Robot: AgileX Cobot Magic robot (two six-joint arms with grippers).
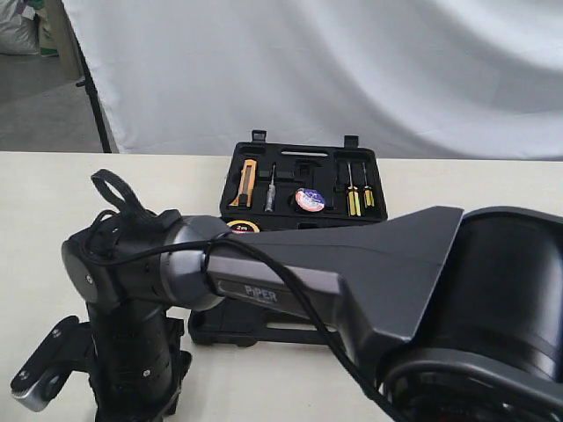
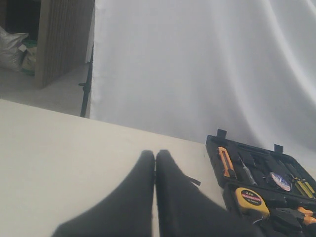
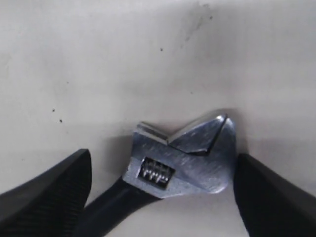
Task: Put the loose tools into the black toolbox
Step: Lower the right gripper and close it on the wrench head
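The exterior view looks past a near arm, across the counter, to the black toolbox before a white backdrop, a box the low, level left wrist view shares, while the right wrist view stares straight down, close, at the adjustable wrench.

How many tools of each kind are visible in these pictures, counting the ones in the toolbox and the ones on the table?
Yellow-handled screwdrivers: 2
Orange utility knife: 1
Slim silver tool: 1
Tape roll: 1
Yellow tape measure: 1
Orange-handled pliers: 1
Adjustable wrench: 1
Total: 8
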